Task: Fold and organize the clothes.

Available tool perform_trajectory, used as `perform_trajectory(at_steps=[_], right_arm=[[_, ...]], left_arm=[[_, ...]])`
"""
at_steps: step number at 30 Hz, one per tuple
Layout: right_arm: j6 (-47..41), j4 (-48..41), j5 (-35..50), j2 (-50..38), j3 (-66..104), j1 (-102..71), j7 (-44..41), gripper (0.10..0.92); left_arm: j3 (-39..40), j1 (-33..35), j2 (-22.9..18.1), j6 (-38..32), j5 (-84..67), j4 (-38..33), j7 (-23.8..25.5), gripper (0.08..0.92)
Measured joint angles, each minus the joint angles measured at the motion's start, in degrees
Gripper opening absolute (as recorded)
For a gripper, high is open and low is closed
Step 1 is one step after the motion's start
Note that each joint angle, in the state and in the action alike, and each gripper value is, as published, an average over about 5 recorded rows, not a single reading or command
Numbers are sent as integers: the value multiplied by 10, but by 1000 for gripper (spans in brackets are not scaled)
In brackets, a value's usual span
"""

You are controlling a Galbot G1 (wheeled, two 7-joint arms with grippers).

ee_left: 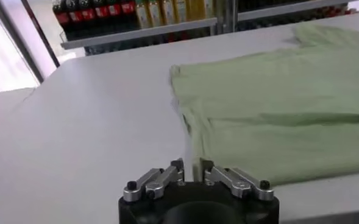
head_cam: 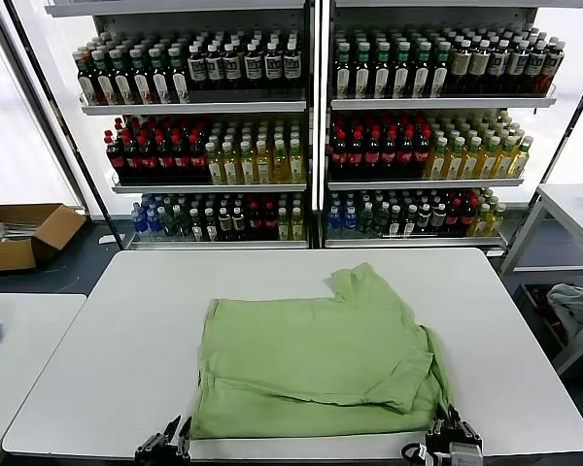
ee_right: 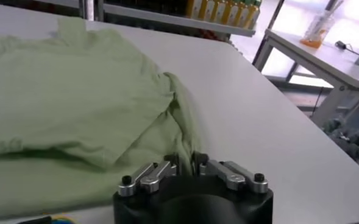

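Shelves (head_cam: pixel 301 107) packed with bottles (head_cam: pixel 389 146) are seen behind a white bench (head_cam: pixel 117 330); a cardboard box (head_cam: pixel 24 233) is set on the floor to the robot's left, and a second white table (head_cam: pixel 573 209) stands to the right.

On the bench, toward its near edge and a little right of centre, the shirt (head_cam: pixel 316 359) is laid flat, plain side up. It is folded: an upper layer is turned over a lower one, whose edge is shown along the near side. A sleeve (head_cam: pixel 364 282) is pointed toward the shelves at the far end.

The left claw (head_cam: pixel 175 439) is placed at the bench's near edge, just beside the shirt's near left corner. In the left wrist view its fingers (ee_left: pixel 178 165) are seen only slightly parted, with a narrow gap between them; the shirt's corner lies right by the tips, and it cannot be told whether cloth is touched.

The right claw (head_cam: pixel 452 427) is placed at the near edge by the shirt's near right corner. In the right wrist view its fingers (ee_right: pixel 172 162) are likewise narrowly parted, right at the bunched hem of the shirt (ee_right: pixel 75 109); whether any cloth is pinched cannot be told.
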Motion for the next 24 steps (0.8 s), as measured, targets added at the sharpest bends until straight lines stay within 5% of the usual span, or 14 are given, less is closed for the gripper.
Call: perform_trajectory(at_steps=[13,18,24], right_arm=[[7,55,35,-11,56,46,4,771],[15,22,71,-26,65,139,-12,820],[11,-65,116,-68,17,290,-78,823]], left_arm=[[-11,-22,-16,-10,8,-55,-2,668],[-19,-83,-12,-28,-23,-44,2,795],[-15,-190,3,-35,-54,20,17,822]])
